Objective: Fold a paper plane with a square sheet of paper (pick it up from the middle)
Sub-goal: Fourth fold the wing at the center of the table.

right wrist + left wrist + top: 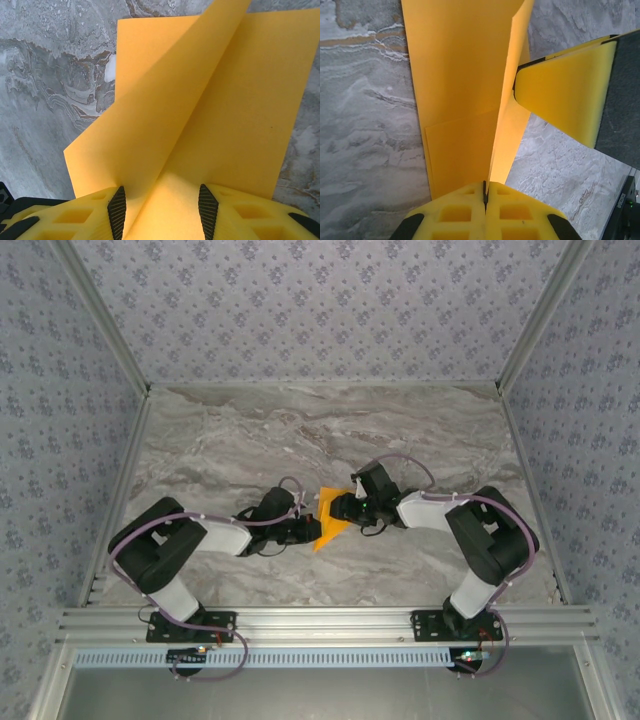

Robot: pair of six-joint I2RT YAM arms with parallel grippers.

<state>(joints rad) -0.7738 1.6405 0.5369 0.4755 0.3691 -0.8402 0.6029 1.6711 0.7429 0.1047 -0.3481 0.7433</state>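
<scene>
Orange square sheet of paper [328, 522] part-folded on table [230, 440], left fingers [490, 194] clenched on it, right fingers [95, 212] spread astride it

The orange square sheet of paper [235, 115] lies on the grey marbled bench [50, 75] with one flap raised along a slanted crease, its near part reaching into the gap between two yellow fingers [85, 215] standing apart.

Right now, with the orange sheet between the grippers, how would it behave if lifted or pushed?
Probably floppy: the orange sheet curves into a raised fold. Likely light, since the left gripper holds the flap up by an edge pinch. Its thin edge suggests a push would buckle it, not slide it.
</scene>
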